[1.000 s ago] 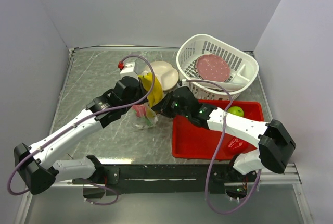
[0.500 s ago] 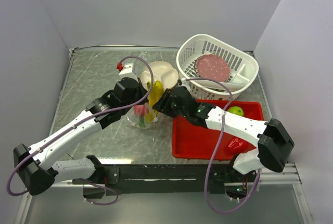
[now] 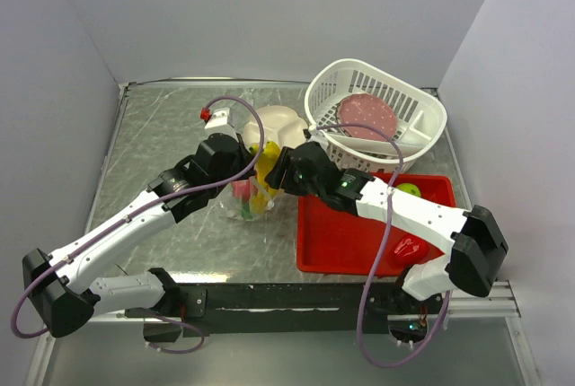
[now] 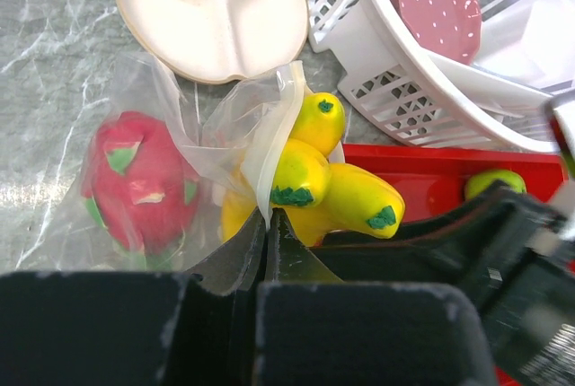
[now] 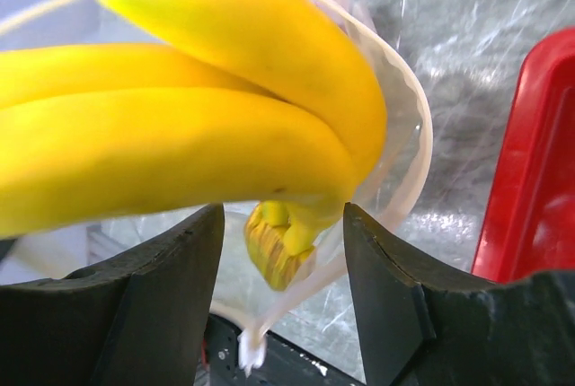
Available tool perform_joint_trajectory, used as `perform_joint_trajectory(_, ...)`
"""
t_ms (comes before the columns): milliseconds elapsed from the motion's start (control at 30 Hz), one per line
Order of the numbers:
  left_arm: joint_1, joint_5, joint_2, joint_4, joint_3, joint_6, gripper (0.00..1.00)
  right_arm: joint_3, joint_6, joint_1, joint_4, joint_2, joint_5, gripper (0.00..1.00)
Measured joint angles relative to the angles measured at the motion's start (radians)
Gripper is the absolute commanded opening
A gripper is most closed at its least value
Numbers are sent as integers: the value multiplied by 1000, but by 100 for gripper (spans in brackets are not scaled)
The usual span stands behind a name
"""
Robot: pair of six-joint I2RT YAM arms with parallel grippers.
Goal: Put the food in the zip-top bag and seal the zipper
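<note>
The clear zip-top bag (image 4: 225, 126) stands on the table with the pink-red dragon fruit (image 4: 139, 179) inside. My left gripper (image 4: 268, 221) is shut on the bag's mouth edge, on the zipper strip (image 4: 262, 166), and holds it up. The yellow banana bunch (image 4: 332, 184) sticks through the bag's mouth, tips up. My right gripper (image 5: 283, 233) is open, and the banana's stem (image 5: 278, 238) hangs between its fingers without touching them. The bag's rim (image 5: 409, 126) curves round the banana (image 5: 180, 135). The green apple (image 3: 409, 190) lies in the red tray (image 3: 359, 242).
A white slotted basket (image 3: 422, 121) with a reddish speckled disc (image 3: 366, 117) stands at the back right. A cream divided plate (image 3: 274, 126) lies just behind the bag. The red tray's edge (image 5: 539, 162) is close to the right of the bag.
The banana has gone further down into the bag's mouth. The right gripper has opened. The left gripper still holds the bag edge.
</note>
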Motion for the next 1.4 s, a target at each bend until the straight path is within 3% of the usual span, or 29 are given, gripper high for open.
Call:
perform_joint_trajectory(167, 6, -11, 0, 0, 0, -1, 1, 24, -51, 2, -64, -57, 56, 61)
perform_joint_trajectory(500, 10, -13, 0, 0, 0, -14, 1, -23, -90, -40, -116, -114, 133, 35)
perform_joint_trajectory(933, 12, -13, 0, -7, 0, -14, 1, -29, -99, -96, -58, 26, 85, 35)
perform_joint_trajectory(1400, 13, -21, -19, -15, -4, -15, 1, -79, -51, -93, -22, -53, 93, 35)
